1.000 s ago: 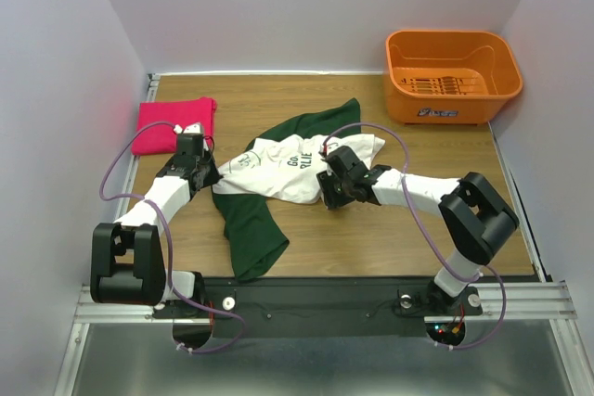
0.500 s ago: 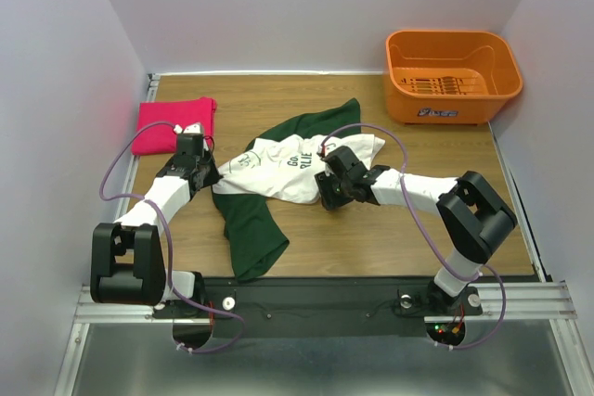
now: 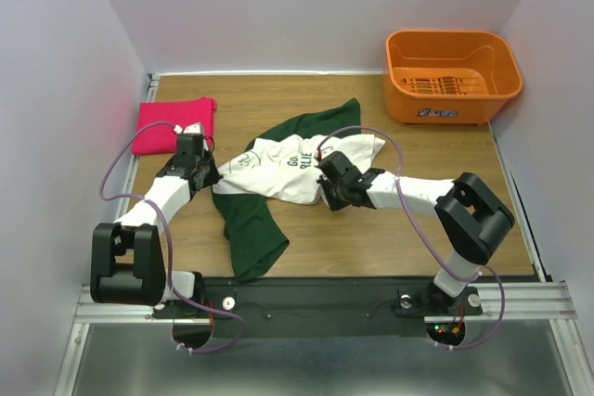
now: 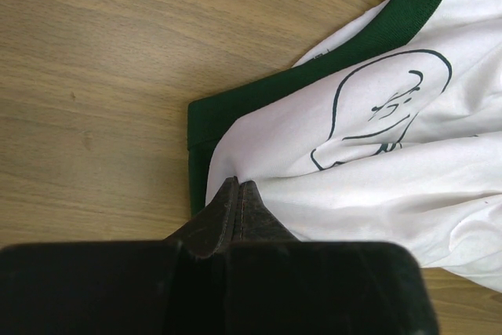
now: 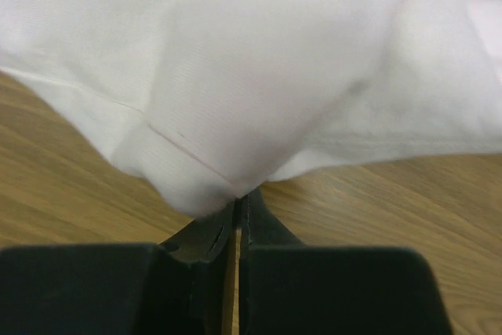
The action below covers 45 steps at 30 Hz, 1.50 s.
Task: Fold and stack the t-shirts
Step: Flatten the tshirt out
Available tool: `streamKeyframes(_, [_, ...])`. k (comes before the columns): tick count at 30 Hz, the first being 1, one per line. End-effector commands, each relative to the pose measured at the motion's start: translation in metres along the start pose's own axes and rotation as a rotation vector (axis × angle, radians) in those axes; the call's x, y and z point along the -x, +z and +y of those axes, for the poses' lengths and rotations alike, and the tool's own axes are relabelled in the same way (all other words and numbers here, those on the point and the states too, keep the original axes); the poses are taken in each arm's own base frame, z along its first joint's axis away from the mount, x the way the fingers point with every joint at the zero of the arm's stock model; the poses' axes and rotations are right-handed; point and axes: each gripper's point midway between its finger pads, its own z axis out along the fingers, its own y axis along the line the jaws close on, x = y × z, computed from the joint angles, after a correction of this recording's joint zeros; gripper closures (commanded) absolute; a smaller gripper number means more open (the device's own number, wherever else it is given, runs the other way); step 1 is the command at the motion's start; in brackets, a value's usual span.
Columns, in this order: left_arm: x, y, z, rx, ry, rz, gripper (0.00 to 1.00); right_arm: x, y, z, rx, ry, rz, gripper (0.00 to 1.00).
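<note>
So the white-and-green t-shirt [image 3: 278, 169] is sprawled on the tabletop [image 3: 390, 238], strung between both sets of jaws. The left jaws are pressed together, pinching the white cloth right beside the green trim, with the cartoon face [image 4: 388, 107] just ahead of them and to the right. The right jaws are squeezed nearly together too, with a bunched fold of the white hem caught at their tips. One dark green sleeve [image 3: 252, 229] trails back on the near side of the left jaws. The folded pink t-shirt [image 3: 174, 124] sits just past the left jaws. The orange basket [image 3: 408, 104] is well beyond the right jaws.
</note>
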Motion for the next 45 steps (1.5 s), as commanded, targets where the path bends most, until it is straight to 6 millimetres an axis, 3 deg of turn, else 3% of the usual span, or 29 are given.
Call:
streamKeyframes(1, [0.005,0.0,0.003,0.013,0.017,-0.011,1.0,0.021,-0.029,-0.039,-0.217,-0.066,-0.067,0.99])
streamKeyframes(4, [0.006,0.0,0.008,0.044,0.022,-0.011,1.0,0.017,-0.058,-0.076,-0.396,-0.145,-0.045,0.99])
streamKeyframes(5, [0.007,0.001,0.011,0.057,0.026,-0.011,1.0,0.025,-0.077,-0.095,-0.495,-0.182,-0.072,0.99])
streamKeyframes(7, [0.013,-0.001,0.017,0.094,0.032,-0.028,1.0,0.026,-0.103,-0.114,-0.591,-0.214,-0.076,0.99])
streamKeyframes(8, [0.017,-0.001,0.024,0.115,0.021,-0.036,1.0,0.035,-0.126,-0.125,-0.66,-0.207,-0.126,0.99])
streamKeyframes(11, [0.028,-0.004,0.041,0.163,-0.01,-0.068,1.0,0.034,-0.155,-0.141,-0.743,-0.198,-0.16,0.92])
streamKeyframes(12, [0.033,-0.006,0.056,0.196,-0.046,-0.08,1.0,0.034,-0.165,-0.144,-0.748,-0.182,-0.178,0.82])
streamKeyframes(16, [0.041,-0.009,0.074,0.231,-0.087,-0.1,1.0,0.027,-0.175,-0.145,-0.732,-0.15,-0.172,0.66])
streamKeyframes(18, [0.044,-0.011,0.075,0.231,-0.088,-0.111,0.99,0.027,-0.174,-0.139,-0.691,-0.133,-0.169,0.61])
streamKeyframes(22, [0.047,-0.02,0.066,0.18,-0.086,-0.139,0.74,0.032,-0.16,-0.103,-0.471,-0.047,-0.169,0.51])
streamKeyframes(23, [0.048,-0.024,0.064,0.17,-0.089,-0.148,0.7,0.032,-0.152,-0.083,-0.363,-0.003,-0.157,0.5])
streamKeyframes(27, [0.064,-0.056,0.043,0.079,-0.098,-0.23,0.45,0.041,-0.128,-0.053,-0.237,0.114,-0.156,0.5])
streamKeyframes(28, [0.062,-0.061,0.031,0.044,-0.08,-0.231,0.36,0.047,-0.122,-0.049,-0.222,0.137,-0.179,0.5])
streamKeyframes(30, [0.067,-0.078,0.009,-0.025,-0.062,-0.272,0.32,0.049,-0.107,-0.048,-0.204,0.185,-0.168,0.5])
streamKeyframes(31, [0.06,-0.086,-0.021,-0.101,-0.013,-0.268,0.31,0.055,-0.096,-0.05,-0.181,0.22,-0.163,0.51])
streamKeyframes(32, [0.062,-0.087,-0.021,-0.099,-0.013,-0.274,0.31,0.059,-0.096,-0.045,-0.156,0.224,-0.174,0.51])
streamKeyframes(33, [0.054,-0.096,-0.052,-0.178,0.042,-0.27,0.31,0.06,-0.087,-0.054,-0.164,0.246,-0.161,0.54])
streamKeyframes(35, [0.044,-0.1,-0.076,-0.234,0.08,-0.254,0.31,0.07,-0.079,-0.058,-0.133,0.272,-0.172,0.58])
streamKeyframes(36, [0.03,-0.098,-0.093,-0.272,0.111,-0.215,0.31,0.074,-0.076,-0.06,-0.099,0.288,-0.165,0.59])
streamKeyframes(38, [0.015,-0.088,-0.098,-0.269,0.08,-0.152,0.31,0.08,-0.068,-0.059,-0.03,0.313,-0.159,0.59])
streamKeyframes(41, [-0.004,-0.071,-0.086,-0.201,0.004,-0.104,0.28,0.083,-0.059,-0.055,0.016,0.333,-0.149,0.57])
streamKeyframes(43, [-0.012,-0.064,-0.081,-0.178,-0.018,-0.091,0.13,0.079,-0.05,-0.048,0.072,0.37,-0.134,0.51])
streamKeyframes(45, [-0.015,-0.062,-0.079,-0.169,-0.025,-0.08,0.12,0.076,-0.044,-0.046,0.107,0.421,-0.126,0.46])
